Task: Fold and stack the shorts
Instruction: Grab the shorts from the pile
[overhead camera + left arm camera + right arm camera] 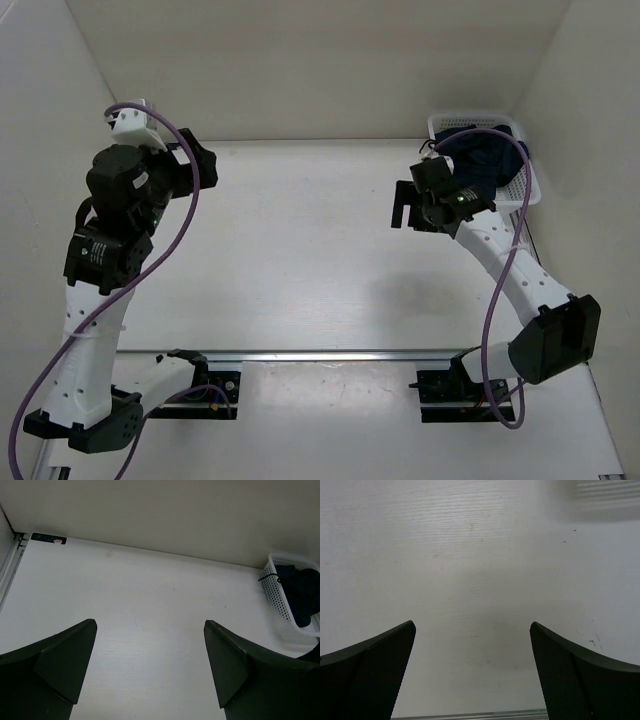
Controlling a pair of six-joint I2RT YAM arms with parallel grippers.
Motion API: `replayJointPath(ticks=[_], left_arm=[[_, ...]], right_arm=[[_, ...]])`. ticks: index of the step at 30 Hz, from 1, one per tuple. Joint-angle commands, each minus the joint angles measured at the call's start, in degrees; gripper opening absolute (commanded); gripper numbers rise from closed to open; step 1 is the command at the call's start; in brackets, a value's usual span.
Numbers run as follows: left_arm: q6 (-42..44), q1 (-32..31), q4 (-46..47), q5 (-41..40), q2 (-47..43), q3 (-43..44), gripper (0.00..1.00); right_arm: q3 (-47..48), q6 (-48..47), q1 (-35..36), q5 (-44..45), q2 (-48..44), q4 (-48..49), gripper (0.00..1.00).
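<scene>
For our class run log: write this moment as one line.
stage: folding not begun | shorts: bunched in white basket | left gripper: open, empty | right gripper: open, empty

Robot lab, test cell by look of it. White table [300,240] boxed in by plain white walls [300,60] at 9, 12, 3 o'clock. Left arm [85,330] at 7, right arm [500,262] at 4, bases on metal rail [330,354] at 6. Purple cables [196,180] looping off both. White mesh basket [532,185] at 2.

A white mesh basket [480,119] sits in the far right corner of the pale table [300,230].
</scene>
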Motion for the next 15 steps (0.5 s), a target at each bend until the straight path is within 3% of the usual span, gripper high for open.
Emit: replayJointPath(ticks=[1,7,15], left_arm=[[-0.2,0.1,-1.5,-2.8,1.9,-0.1,1.0],[-1.9,0.1,-1.5,-2.8,-2.2,-2.6,1.0],[-1.4,0.1,-2.0,-0.9,-5.3,-5.0,1.0]], right_arm=[[3.6,0.2,-1.2,2.5,0.9,-1.9,1.0],[5.4,1.3,-6.6,4.4,0.9,-1.9,1.0],[15.9,5.2,-24.1,1.7,10.8,-2.4,0.97]])
